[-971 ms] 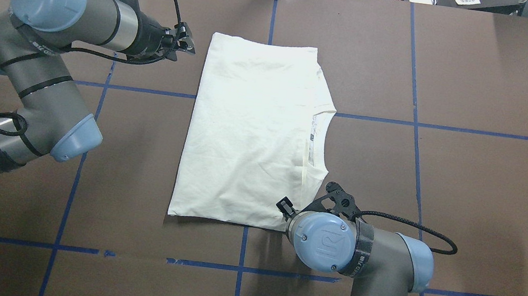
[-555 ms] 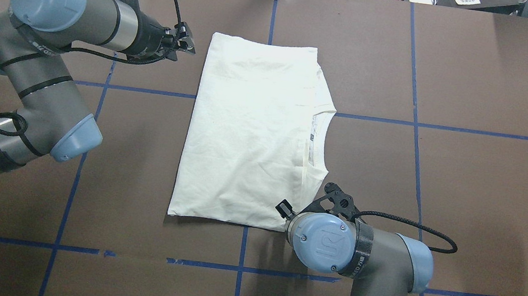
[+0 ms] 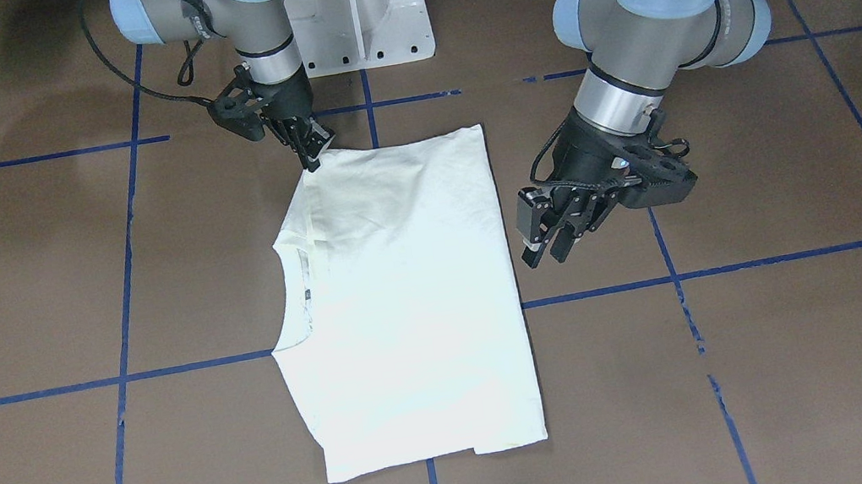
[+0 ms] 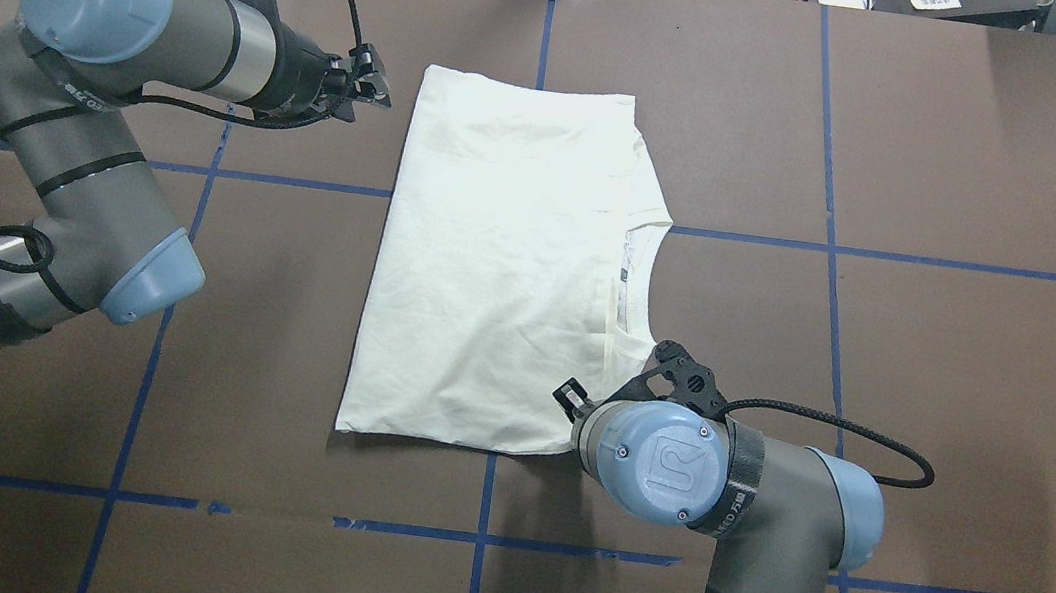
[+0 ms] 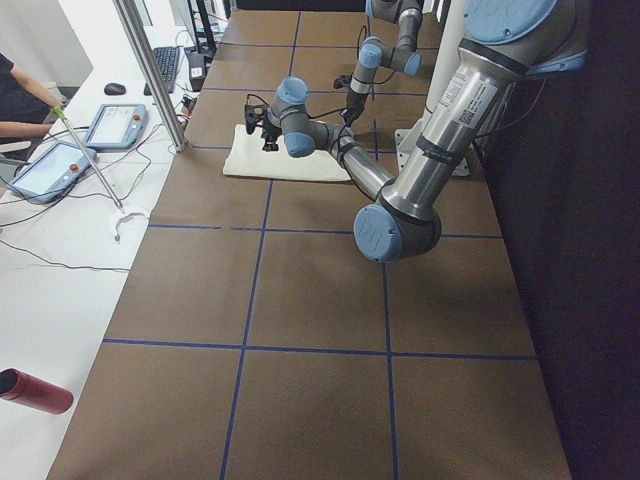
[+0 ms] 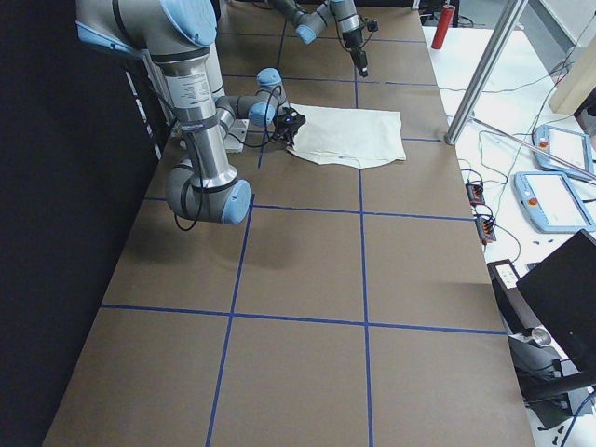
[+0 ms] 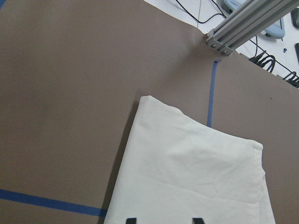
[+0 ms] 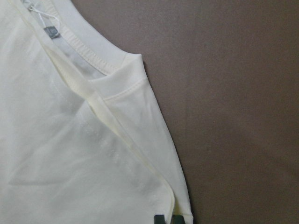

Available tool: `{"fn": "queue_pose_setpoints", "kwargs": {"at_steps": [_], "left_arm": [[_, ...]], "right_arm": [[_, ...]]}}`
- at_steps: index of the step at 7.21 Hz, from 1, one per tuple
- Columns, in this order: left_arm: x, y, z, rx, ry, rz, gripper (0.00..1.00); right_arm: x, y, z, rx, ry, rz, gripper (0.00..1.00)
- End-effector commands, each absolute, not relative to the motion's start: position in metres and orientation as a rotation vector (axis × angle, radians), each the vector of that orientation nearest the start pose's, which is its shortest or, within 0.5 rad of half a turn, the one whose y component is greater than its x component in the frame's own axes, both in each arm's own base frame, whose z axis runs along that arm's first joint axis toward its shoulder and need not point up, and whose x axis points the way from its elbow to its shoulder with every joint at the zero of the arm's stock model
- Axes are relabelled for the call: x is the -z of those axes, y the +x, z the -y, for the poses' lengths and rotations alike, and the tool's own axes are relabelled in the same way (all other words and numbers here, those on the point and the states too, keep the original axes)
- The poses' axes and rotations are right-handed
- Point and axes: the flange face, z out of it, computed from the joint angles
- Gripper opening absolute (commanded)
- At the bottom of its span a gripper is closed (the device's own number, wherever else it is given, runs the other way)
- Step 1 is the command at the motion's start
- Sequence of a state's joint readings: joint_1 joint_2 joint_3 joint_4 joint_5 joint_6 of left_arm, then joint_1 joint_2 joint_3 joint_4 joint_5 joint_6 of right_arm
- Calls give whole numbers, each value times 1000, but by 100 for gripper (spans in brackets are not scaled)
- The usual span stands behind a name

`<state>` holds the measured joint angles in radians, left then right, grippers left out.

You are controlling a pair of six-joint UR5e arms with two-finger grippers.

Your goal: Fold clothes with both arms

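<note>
Cream, limp T-shirt [image 4: 502, 263] lying folded at frame centre, likely best pinched at corners; right gripper [image 3: 313, 159] apparently closed on its shoulder corner, left gripper [image 3: 545, 252] spread apart beside it.

Overhead view: right end effector [image 3: 313, 155] largely masked by own wrist joint [image 4: 659, 459], along with near corner of T-shirt [image 4: 502, 263]. Right wrist view: fingertips [image 8: 160, 219] cropped by lower edge. Left wrist view: same cropping for left end effector [image 3: 549, 246]. Cannot read collar label [image 8: 51, 31]: too small. Side views: both end effectors too small to judge. Exterior left view: person [image 5: 12, 95] cut off at frame edge.
</note>
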<state>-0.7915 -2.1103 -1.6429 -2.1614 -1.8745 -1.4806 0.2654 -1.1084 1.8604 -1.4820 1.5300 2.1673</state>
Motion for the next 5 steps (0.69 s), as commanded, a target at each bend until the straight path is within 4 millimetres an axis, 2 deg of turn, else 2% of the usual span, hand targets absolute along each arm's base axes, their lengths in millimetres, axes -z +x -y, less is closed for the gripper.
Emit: {"fn": "queue_pose_setpoints", "kwargs": {"at_steps": [1,3,4,5], "left_arm": [[-241,391,544,431,272,-1206,50],[-230,387,538,435,261,-1189,50],[-228,385,536,437,260,-1184,50],[-226,384,535,437,260,-1187,50]], "right_arm": [[-265,-557,296,-829,-103,867,0],[-266,-559,291,-824,-106,863,0],[-268,-560,291,-824,-103,860,8],[-269,-560,291,-824,-99,857,24]]}}
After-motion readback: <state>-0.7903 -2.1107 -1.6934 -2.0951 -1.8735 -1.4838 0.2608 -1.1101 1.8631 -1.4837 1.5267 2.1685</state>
